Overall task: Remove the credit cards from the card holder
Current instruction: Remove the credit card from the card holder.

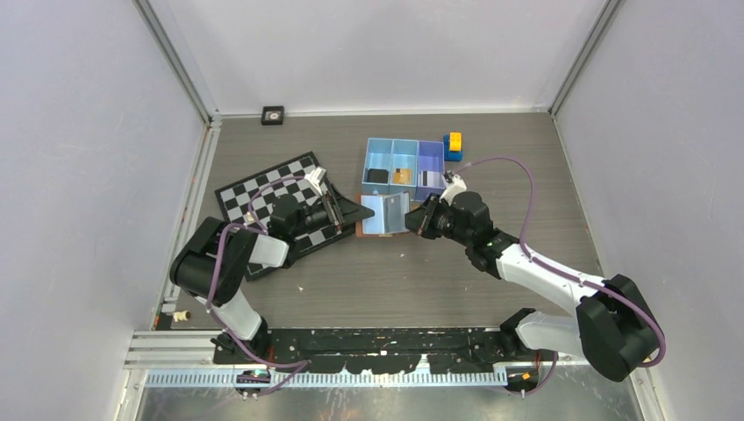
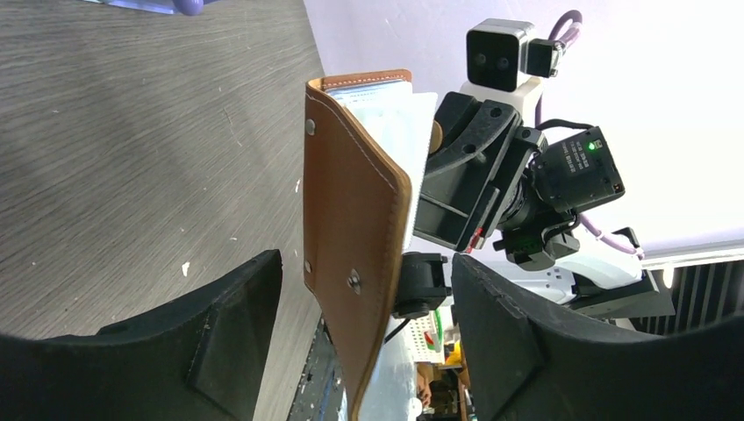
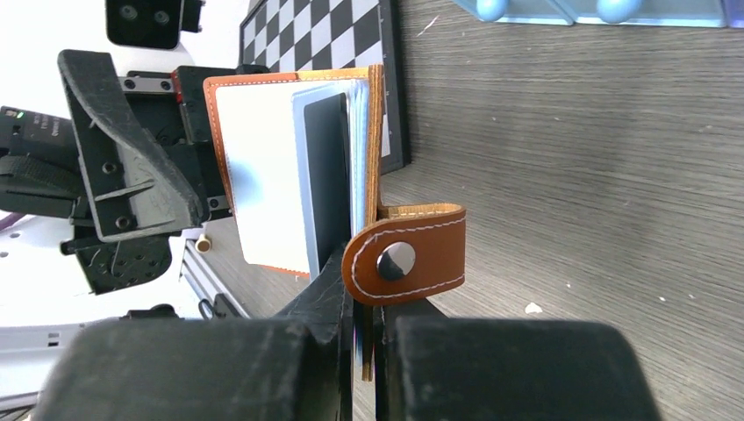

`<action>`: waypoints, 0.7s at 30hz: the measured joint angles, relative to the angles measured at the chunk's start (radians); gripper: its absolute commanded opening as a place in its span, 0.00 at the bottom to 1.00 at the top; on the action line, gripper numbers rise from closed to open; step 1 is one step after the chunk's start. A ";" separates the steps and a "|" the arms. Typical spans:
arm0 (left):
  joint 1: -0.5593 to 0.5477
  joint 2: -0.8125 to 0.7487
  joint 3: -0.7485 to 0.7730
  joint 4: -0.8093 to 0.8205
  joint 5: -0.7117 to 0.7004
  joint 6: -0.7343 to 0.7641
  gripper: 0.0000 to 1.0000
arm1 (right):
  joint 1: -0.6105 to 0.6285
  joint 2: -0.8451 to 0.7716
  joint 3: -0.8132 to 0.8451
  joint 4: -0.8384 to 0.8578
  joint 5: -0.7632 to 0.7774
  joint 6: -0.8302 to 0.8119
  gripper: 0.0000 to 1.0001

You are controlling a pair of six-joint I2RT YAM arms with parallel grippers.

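Note:
The brown card holder (image 1: 386, 213) is held open and upright above the table between my two grippers, its pale sleeves showing. My right gripper (image 3: 368, 351) is shut on the card holder (image 3: 289, 175) at its edge, just under the snap strap (image 3: 404, 254). A dark credit card (image 3: 326, 175) sits in one sleeve. My left gripper (image 2: 364, 324) is open, and the brown cover (image 2: 355, 228) hangs between its fingers (image 2: 219, 351) with a gap on both sides. Three credit cards lie in the blue tray: a dark one (image 1: 377, 175), an orange one (image 1: 403, 175) and a pale one (image 1: 430, 179).
The blue three-compartment tray (image 1: 393, 145) stands just behind the card holder. A yellow-and-blue block (image 1: 453, 145) sits at its right end. A checkerboard (image 1: 263, 189) lies under my left arm. White walls and metal rails close in the table.

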 measured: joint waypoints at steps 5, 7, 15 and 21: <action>-0.014 0.000 0.000 -0.011 -0.004 0.019 0.64 | 0.018 0.001 0.014 -0.027 0.013 -0.023 0.00; -0.031 -0.001 0.004 -0.044 -0.010 0.045 0.70 | 0.069 0.016 0.064 -0.121 0.108 -0.065 0.00; -0.121 -0.132 0.027 -0.362 -0.092 0.241 0.87 | 0.313 0.114 0.237 -0.318 0.455 -0.203 0.00; -0.154 -0.209 0.059 -0.560 -0.181 0.368 0.82 | 0.372 0.181 0.294 -0.383 0.597 -0.260 0.00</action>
